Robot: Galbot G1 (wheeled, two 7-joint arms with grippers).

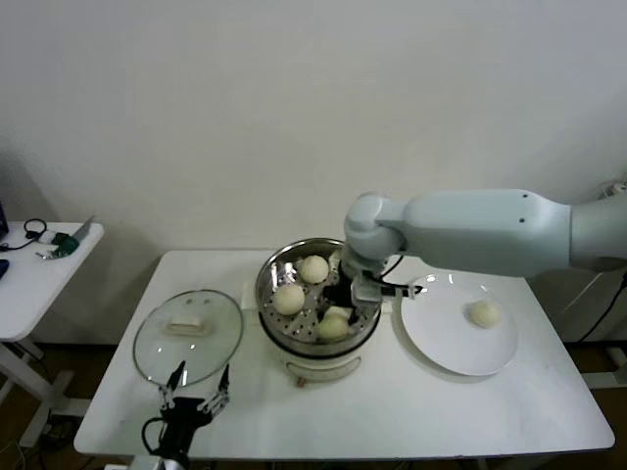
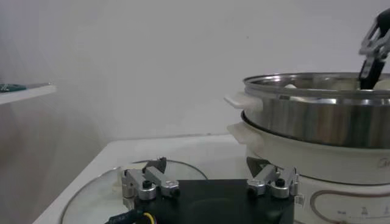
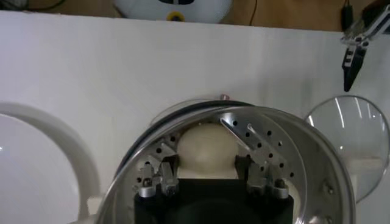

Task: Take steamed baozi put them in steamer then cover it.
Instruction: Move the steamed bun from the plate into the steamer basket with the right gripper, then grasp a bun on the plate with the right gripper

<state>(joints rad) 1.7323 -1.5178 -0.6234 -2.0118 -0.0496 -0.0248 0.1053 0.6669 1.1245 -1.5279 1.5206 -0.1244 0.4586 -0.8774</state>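
On the left of the white table (image 1: pixel 118 411) lies a round glass lid (image 1: pixel 188 338) with a pale knob. The left gripper (image 1: pixel 196 392) waits at the near edge of the lid, its fingers spread wide with nothing in them. In the middle sits the shiny steel steamer (image 1: pixel 279 338) on its white base. Two baozi (image 1: pixel 313 268) rest on the holed tray at the far left side inside it. The right gripper (image 3: pixel 207 176) reaches down into the near right part of the steamer, and its fingers are closed around a third bun (image 3: pixel 206 147), which sits low on the tray. On the right is a flat white plate (image 1: pixel 441 338) with one last bun (image 1: pixel 484 313) on it.
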